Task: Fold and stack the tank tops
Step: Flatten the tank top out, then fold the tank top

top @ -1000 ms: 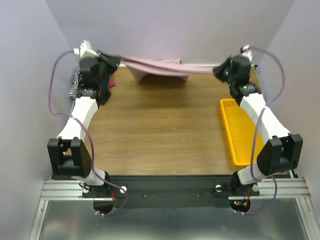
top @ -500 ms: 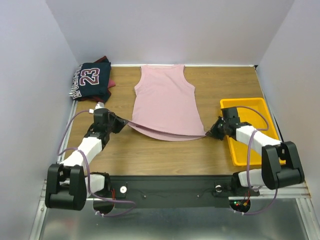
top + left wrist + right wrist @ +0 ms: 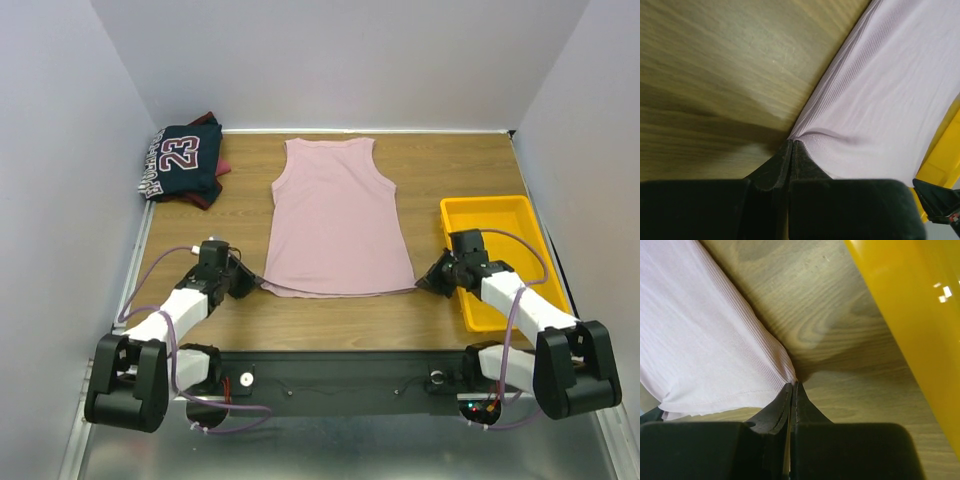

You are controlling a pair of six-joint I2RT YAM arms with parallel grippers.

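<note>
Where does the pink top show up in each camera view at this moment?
Top external: pink top flat mid-table, hem toward the arms.
Left wrist: pink top upper right, corner pinched by left hand.
Right wrist: pink top upper left, corner pinched by right hand.
Shared landmark: yellow tray, right of it from above, at the right edge of both wrist views.

The pink tank top (image 3: 705,340) is showing finely ribbed matt cloth. The bench (image 3: 715,60) is showing smooth wood grain, and the yellow tray (image 3: 900,315) is gleaming like glossy plastic.
</note>
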